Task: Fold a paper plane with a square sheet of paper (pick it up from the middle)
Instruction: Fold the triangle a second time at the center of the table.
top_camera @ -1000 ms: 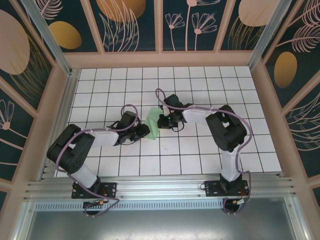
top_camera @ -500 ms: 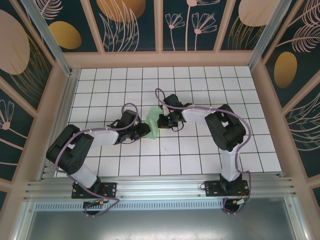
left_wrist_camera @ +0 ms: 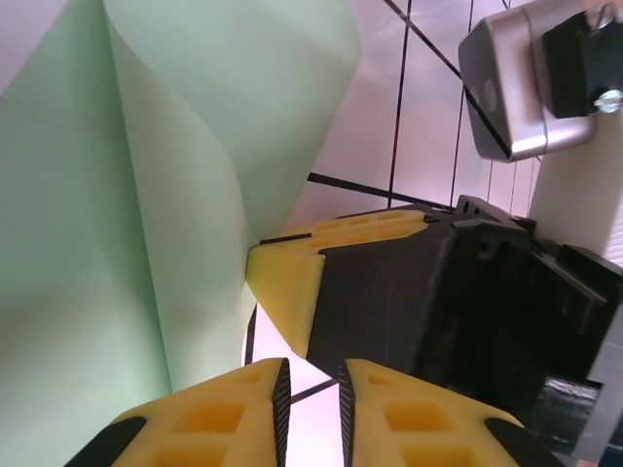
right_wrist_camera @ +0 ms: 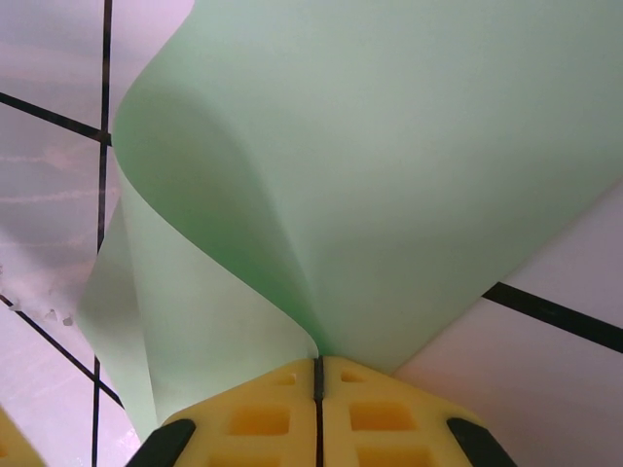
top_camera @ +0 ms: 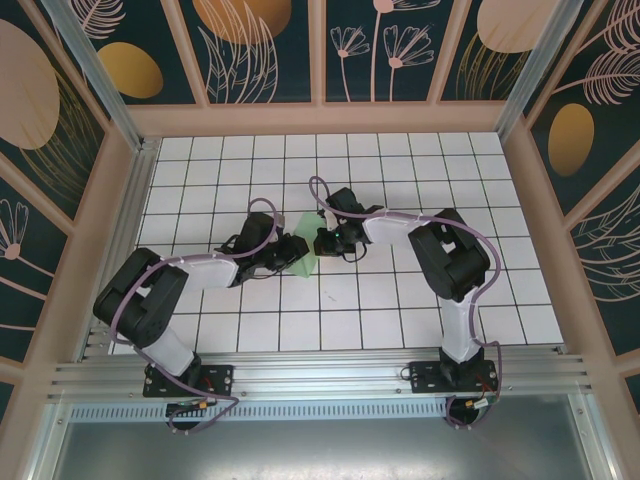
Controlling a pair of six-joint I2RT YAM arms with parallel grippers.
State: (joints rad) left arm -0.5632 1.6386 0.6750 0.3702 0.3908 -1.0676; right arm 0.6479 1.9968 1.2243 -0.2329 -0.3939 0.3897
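The right gripper is pressed together on the square sheet of paper. The sheet is pinched at one edge, and from there it rises and curls in a loose bend with a straight crease already down the sheet. At the pinched edge the sheet is lifted off the tabletop; whether its far edge rests on the tiles cannot be told. The left gripper is just beside the sheet, close to the pinched point. Its fingers are nearly together, with a slim gap left between them and nothing seen in it.

A fold appears to be in hand. For it to be done well, the pinch should be held firm. The left gripper should be spread enough to take the sheet alone, clear of the other gripper's finger. The edges should be matched before any new crease is pressed, and the crease then run outward from the sheet's middle.
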